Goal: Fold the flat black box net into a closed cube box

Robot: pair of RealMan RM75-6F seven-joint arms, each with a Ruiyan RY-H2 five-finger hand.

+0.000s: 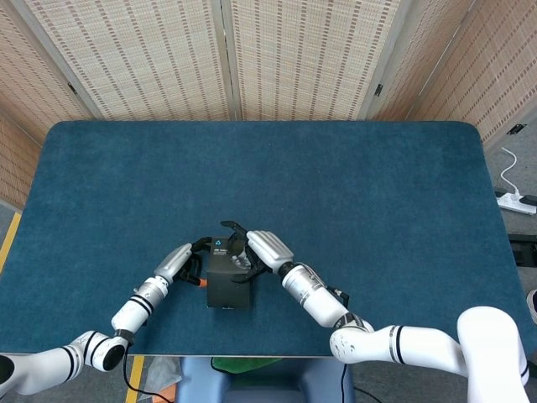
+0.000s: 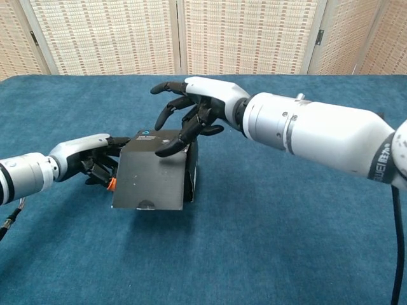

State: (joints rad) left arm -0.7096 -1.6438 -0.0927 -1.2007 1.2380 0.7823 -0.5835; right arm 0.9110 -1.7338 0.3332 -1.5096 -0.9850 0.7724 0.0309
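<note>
blue table [image 1: 377,193]; box [image 2: 152,175] hides left hand [image 2: 89,162] fingertips.

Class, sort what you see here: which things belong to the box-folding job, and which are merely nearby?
Job:
box
left hand
right hand

Nearby:
table
screens
power strip

Right robot hand [image 2: 191,114] spread, palm down; left robot hand [image 2: 95,164] curled.
</note>
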